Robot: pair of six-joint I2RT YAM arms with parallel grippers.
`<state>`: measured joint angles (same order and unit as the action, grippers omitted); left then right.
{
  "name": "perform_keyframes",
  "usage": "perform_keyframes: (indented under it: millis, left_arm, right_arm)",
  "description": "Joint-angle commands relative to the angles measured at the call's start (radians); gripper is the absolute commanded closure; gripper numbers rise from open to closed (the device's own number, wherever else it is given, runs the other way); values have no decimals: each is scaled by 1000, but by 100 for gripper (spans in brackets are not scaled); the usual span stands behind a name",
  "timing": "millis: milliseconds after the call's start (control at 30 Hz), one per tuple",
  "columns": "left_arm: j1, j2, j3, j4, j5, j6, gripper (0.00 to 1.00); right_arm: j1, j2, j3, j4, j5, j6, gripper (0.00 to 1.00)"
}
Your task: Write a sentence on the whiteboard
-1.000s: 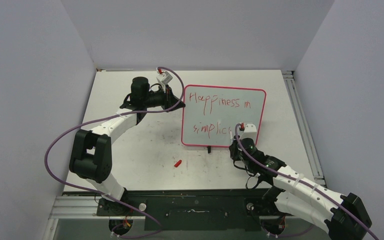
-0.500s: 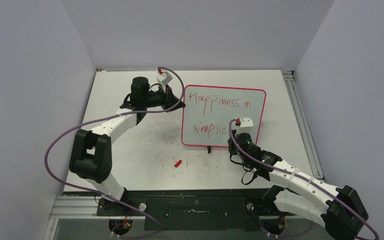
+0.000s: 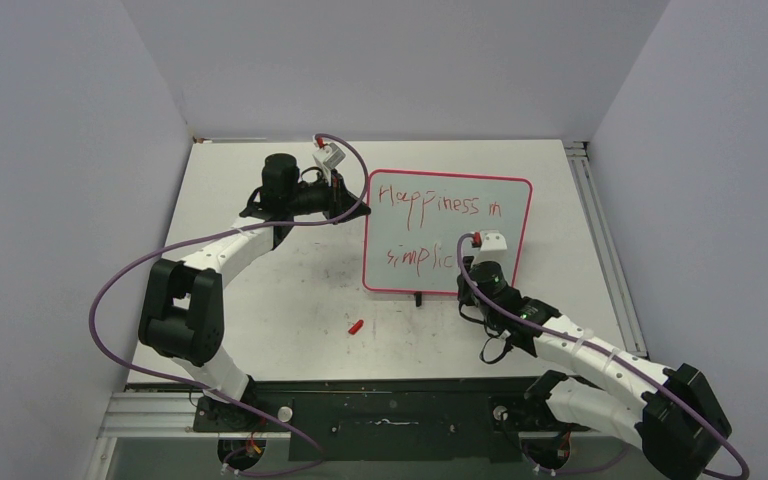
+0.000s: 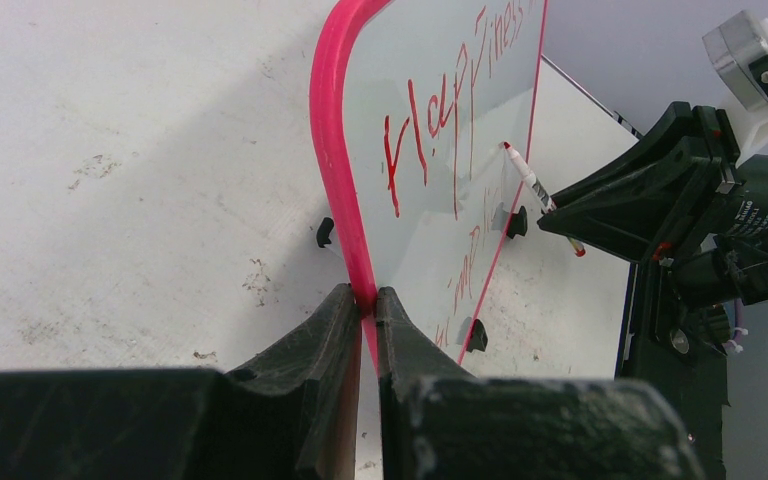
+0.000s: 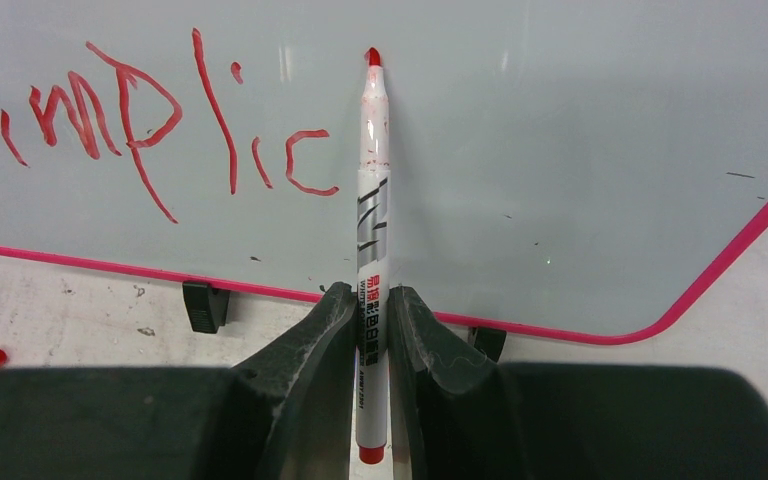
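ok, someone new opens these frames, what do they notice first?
The red sentence, "Happiness in simplic", unfinished on the whiteboard. Next, the right gripper pinching a red marker, its tip pointing at the board just past the last "c". The left gripper clamps the board's pink left rim, and a red cap lies on the table in front of the board.

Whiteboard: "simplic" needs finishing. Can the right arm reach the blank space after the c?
Probably yes: its fingers grip the marker, tip over bare whiteboard just right of the c, nothing between.
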<state>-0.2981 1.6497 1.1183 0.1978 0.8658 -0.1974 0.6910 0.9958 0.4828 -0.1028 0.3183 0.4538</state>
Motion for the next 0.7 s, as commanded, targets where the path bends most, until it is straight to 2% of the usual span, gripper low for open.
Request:
perform_keyframes:
  millis: [0, 333, 667]
  left_arm:
    - [8, -56, 23, 48, 29, 10, 100]
    - [8, -64, 23, 48, 30, 10, 100]
    - [8, -68, 19, 51, 29, 9, 100]
  right_arm:
    - [-21, 3, 13, 62, -26, -4, 95]
    - [-25, -124, 17, -3, -18, -17, 95]
    - [-26, -98, -32, -48, -33, 42, 95]
